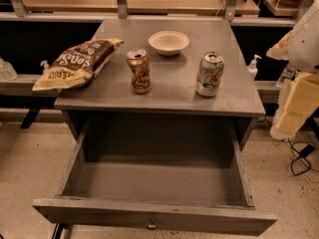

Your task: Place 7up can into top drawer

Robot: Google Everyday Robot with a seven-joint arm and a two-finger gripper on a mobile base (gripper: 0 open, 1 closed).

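Observation:
The 7up can stands upright on the right side of the grey cabinet top; it is silvery-white with green and red markings. The top drawer is pulled fully open below, as wide as the cabinet, with a small round knob on its front panel, and nothing lies inside it. My gripper shows as cream-coloured parts at the right edge of the camera view. It is beside the cabinet, well to the right of the can, and touches nothing.
An orange-gold can stands left of the 7up can. A white bowl sits behind them. A brown chip bag lies on the top's left side. Benches and a cable surround the cabinet.

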